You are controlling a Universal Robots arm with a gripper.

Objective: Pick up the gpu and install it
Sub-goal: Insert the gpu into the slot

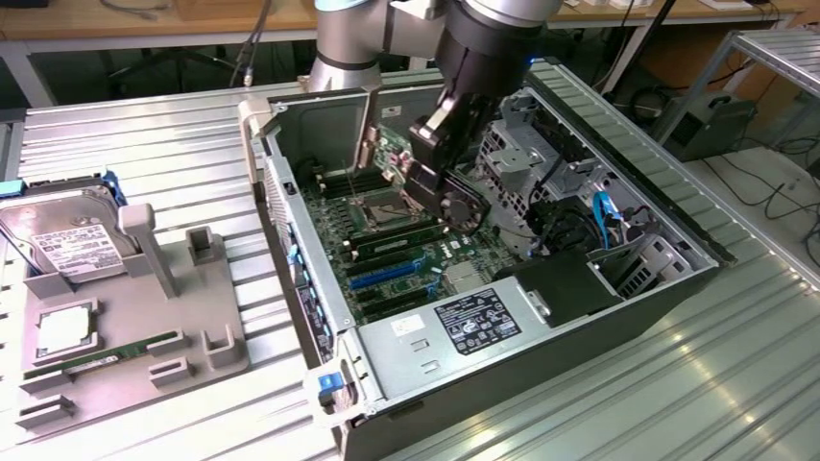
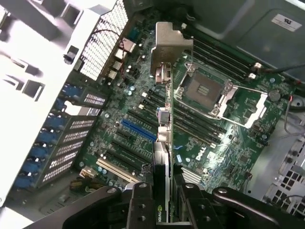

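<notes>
While the grey-and-black robot arm (image 1: 494, 38) leans steeply down into the open black computer case (image 1: 551, 384), its black fingers (image 2: 139, 210) are clamped on the gpu (image 2: 162, 162), a thin dark circuit card seen edge-on with a silvery metal bracket (image 2: 172, 45) at its far end. The card hangs over the green motherboard (image 2: 233, 138), near the blue slot (image 2: 138, 130) and beside the empty silver processor socket (image 2: 205, 90); whether it touches the board I cannot tell. The case lies on its side on the ribbed metal surface (image 1: 154, 144).
</notes>
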